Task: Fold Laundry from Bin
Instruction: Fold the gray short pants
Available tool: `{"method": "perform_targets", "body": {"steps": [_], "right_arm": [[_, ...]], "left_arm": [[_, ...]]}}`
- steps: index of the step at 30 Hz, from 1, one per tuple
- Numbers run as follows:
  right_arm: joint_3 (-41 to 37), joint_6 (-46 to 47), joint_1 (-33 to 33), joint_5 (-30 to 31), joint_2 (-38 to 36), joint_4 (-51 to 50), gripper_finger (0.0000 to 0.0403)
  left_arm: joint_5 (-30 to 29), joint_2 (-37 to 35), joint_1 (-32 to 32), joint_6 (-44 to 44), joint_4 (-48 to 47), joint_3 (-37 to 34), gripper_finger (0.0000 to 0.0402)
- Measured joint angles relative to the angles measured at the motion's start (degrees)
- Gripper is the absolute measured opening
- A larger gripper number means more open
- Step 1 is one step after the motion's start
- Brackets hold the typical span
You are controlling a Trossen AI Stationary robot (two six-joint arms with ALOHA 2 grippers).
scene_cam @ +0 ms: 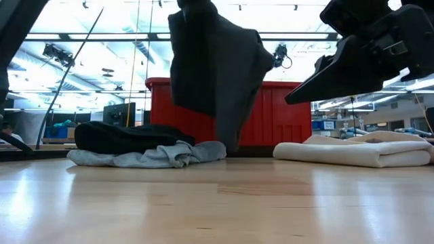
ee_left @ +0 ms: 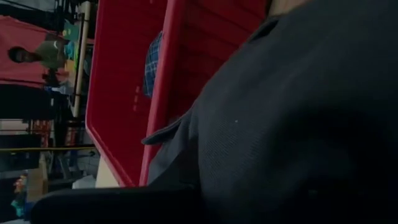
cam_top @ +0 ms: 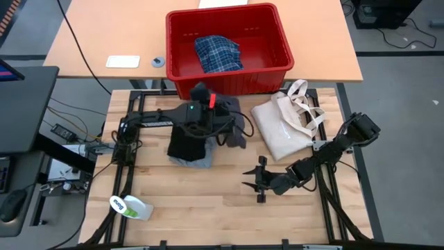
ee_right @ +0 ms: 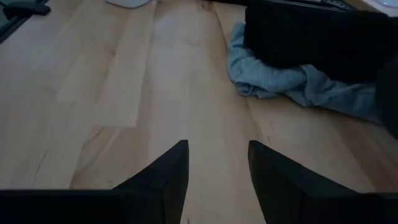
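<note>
A dark grey garment (scene_cam: pixel 213 61) hangs in front of the red bin (cam_top: pixel 229 80), held up by my left gripper (cam_top: pixel 202 94). The same cloth fills about the right half of the left wrist view (ee_left: pixel 298 124). A blue plaid shirt (cam_top: pixel 218 53) lies inside the bin. Left of the hanging cloth, a black folded cloth (cam_top: pixel 186 142) rests on a light grey T-shirt (scene_cam: pixel 159 156) crumpled on the table. My right gripper (ee_right: pixel 217 180) stands open low over bare wood, toward the table's near right (cam_top: pixel 251 179), pointing at the grey T-shirt. My left gripper is shut on the dark grey garment's upper part (cam_top: pixel 208 104). The cloth itself hides the fingers in the wrist view, and the hold lies just inside the low view's top. The garment hangs slack below the gripper. Its lower end (scene_cam: pixel 230 139) reaches down beside the grey T-shirt.
A cream tote bag (cam_top: pixel 284 128) with loop handles lies right of the garments. A white and green bottle (cam_top: pixel 132 207) lies at the table's near left corner. Bare wood stretches along the near edge (cam_top: pixel 208 215). People show beyond the bin in the left wrist view.
</note>
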Motion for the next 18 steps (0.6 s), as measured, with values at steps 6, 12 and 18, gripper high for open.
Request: {"method": "perform_targets", "body": {"steps": [6,12,18], "right_arm": [[0.0,-0.4,0.0,0.0,0.0,0.1,0.0173],[0.0,0.5,0.8,0.0,0.0,0.0,0.0173],[0.0,1.1,1.6,-0.2,0.0,0.1,0.0173]], "left_arm": [[-1.4,0.0,-0.6,0.6,2.5,0.0,0.0048],[-6.1,0.0,-0.4,-1.1,0.0,0.0,0.0048],[-8.1,-1.5,-0.4,-3.5,2.8,-8.2,0.0048]]}}
